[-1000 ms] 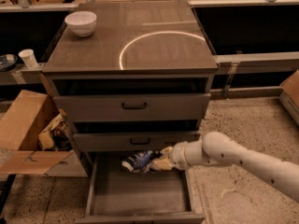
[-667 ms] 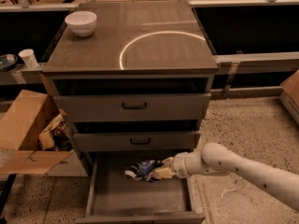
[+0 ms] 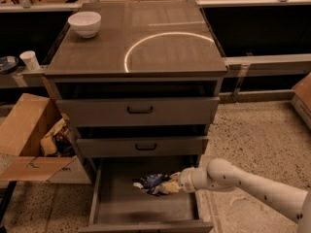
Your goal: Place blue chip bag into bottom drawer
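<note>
The blue chip bag (image 3: 150, 182) is a crumpled dark-blue foil bag with white markings. It sits low inside the open bottom drawer (image 3: 116, 203), near the middle of its grey floor. My gripper (image 3: 167, 186) reaches in from the right on a white arm and is closed on the bag's right end. Whether the bag rests on the drawer floor or hangs just above it, I cannot tell.
Two drawers with black handles (image 3: 140, 110) sit above. A white bowl (image 3: 84, 23) stands on the cabinet top at back left. An open cardboard box (image 3: 29, 140) stands on the floor to the left. A white cup (image 3: 30, 60) sits on a shelf at far left.
My gripper and the bag have moved lower and a little to the right, deeper into the bottom drawer. The camera view has not shifted.
</note>
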You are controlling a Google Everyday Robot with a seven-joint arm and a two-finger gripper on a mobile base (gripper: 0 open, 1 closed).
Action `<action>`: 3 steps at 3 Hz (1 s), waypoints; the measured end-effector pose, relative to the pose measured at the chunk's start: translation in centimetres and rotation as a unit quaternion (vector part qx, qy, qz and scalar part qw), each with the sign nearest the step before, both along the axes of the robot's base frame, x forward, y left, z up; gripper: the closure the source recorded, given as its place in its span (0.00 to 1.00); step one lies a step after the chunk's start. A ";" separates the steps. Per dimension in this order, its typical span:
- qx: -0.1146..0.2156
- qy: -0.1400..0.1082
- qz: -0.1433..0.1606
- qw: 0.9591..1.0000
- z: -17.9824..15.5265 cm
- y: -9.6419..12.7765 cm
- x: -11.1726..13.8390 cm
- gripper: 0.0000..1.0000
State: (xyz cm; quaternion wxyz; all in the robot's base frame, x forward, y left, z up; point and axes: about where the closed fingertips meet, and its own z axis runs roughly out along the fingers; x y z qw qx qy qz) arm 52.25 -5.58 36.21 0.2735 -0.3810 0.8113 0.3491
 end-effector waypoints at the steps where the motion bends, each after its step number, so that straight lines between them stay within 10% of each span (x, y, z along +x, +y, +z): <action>1: 0.000 0.000 0.000 1.000 0.0 0.0 0.0 0.73; 3: -0.010 -0.023 0.003 1.000 -1.1 0.0 0.1 0.27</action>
